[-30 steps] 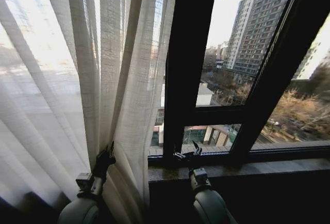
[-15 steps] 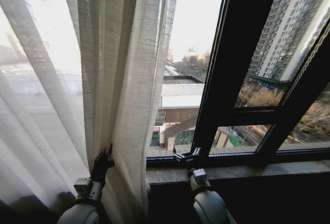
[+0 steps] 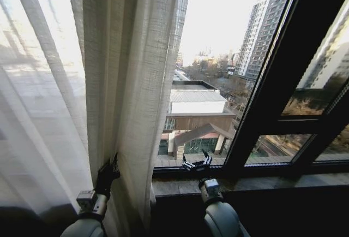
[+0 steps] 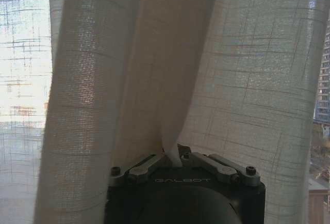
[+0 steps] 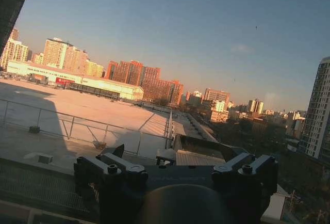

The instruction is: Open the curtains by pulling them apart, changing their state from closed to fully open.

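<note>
The curtains (image 3: 136, 84) hang as a sheer white panel over the left part of the window, bunched into thick cream pleats along their right edge. My left gripper (image 3: 113, 164) is low at that bunched edge. In the left wrist view the left gripper (image 4: 172, 155) is shut on a narrow fold of the curtains (image 4: 93, 105). My right gripper (image 3: 197, 162) hovers just above the stone sill, right of the curtain edge, open with nothing between its fingers. The right wrist view has the right gripper (image 5: 180, 154) facing bare glass and the city outside.
A dark slanting window frame bar (image 3: 262, 95) and a horizontal bar (image 3: 283, 125) cross the glass at the right. The stone sill (image 3: 262, 183) runs along the bottom, with a dark wall below it. Bare glass lies between the curtain edge and the frame bar.
The whole head view has shifted, so the camera moved. The dark frame bar now stands much farther right of the curtain edge, with more bare glass between. Both grippers keep their poses.
</note>
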You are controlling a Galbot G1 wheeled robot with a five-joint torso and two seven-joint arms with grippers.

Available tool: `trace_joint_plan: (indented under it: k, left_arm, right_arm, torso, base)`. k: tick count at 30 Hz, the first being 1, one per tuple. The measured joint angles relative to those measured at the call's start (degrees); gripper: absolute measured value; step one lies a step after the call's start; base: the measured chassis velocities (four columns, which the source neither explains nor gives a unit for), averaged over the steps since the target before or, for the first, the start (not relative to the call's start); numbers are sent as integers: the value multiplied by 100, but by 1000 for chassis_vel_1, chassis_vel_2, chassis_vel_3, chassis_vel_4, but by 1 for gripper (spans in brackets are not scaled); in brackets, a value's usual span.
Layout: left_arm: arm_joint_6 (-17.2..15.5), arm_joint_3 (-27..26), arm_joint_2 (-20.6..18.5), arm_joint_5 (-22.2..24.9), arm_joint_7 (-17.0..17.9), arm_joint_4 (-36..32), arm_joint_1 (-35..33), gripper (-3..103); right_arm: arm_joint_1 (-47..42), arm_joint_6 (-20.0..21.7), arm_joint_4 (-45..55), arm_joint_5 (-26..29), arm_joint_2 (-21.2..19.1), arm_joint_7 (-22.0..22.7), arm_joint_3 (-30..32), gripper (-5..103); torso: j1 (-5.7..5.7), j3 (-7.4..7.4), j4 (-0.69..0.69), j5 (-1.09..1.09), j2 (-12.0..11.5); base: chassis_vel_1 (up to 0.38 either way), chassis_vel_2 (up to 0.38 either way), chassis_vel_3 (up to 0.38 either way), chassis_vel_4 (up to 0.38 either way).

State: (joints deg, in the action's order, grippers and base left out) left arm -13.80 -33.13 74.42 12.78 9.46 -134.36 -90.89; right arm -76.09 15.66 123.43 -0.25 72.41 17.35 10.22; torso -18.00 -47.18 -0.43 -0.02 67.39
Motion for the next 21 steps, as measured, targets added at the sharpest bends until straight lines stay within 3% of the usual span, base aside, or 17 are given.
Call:
trace_joint_plan:
  k: [3, 13, 16, 19, 21]
  left_arm:
    - [18, -38, -15, 15, -9, -14, -17, 0]
    - [65, -323, -14, 182, -26, 117, 142, 0]
    - [69, -536, 27, 362, -27, 289, 314, 0]
    - [34, -1272, 37, 676, 29, 635, 507, 0]
    - [34, -1463, 17, 730, 40, 718, 522, 0]
  right_arm:
    - [-2, 0, -19, -1, 26, 0, 12, 100]
    - [5, -3, -77, -43, 86, -18, -126, 100]
    - [3, -7, -74, -48, 63, -21, -143, 100]
    - [-50, -20, -11, -52, -13, -22, -151, 100]
    - [-61, -24, 4, -52, -34, -23, -146, 100]
  torso:
    - [1, -1, -4, 9, -1]
    - [0, 0, 0, -1, 0]
    - [1, 0, -1, 1, 0]
    - [1, -1, -3, 4, -1]
    - [0, -1, -3, 5, -1]
  base:
    - [-20, -20, 16, 9]
    - [-24, -18, 26, 17]
    - [0, 0, 0, 0]
    - [0, 0, 0, 0]
    - [0, 0, 0, 0]
